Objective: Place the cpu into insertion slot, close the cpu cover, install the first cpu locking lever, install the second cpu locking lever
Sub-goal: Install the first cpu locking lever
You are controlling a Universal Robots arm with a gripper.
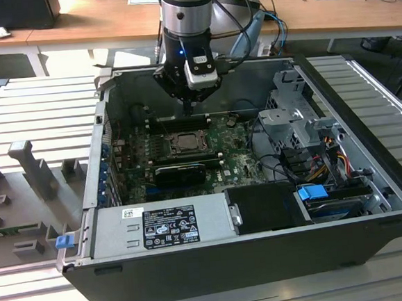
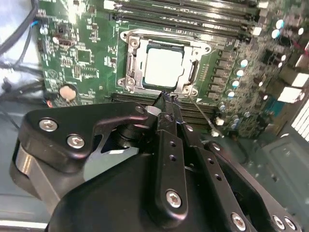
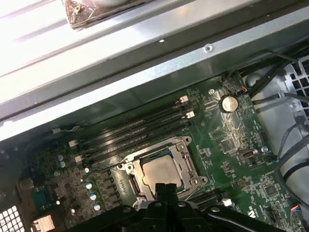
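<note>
- Lying open on the ribbed table (image 1: 30,101), the computer case (image 1: 231,266) shows its whole inside in the exterior view, with the arm (image 1: 187,12) reaching down into its far half.
- On the case floor lies the green, crowded motherboard (image 2: 82,63); in both wrist views the gripper's own body hides part of it.
- The gripper (image 2: 166,99) hangs low over the board at the socket's edge. Its fingers are pressed together, with nothing between them as far as I can see.
- The insertion slot (image 2: 164,45) is filled, and only a dark strip of it shows beside the chip.
- The cpu cover (image 2: 131,63) appears to lie flat, framing the chip, so I judge that step done.
- The cpu (image 2: 164,67) sits level in the slot, its pale top showing through the cover's window, so the first step looks done.
- One locking lever (image 2: 203,115), a thin rod, runs out from the socket's corner beside the fingertips. It looks unlatched, so I judge at least one lever step is left.
- I cannot make out the other lever, and the fingers themselves hide whether their tips touch the socket.
</note>
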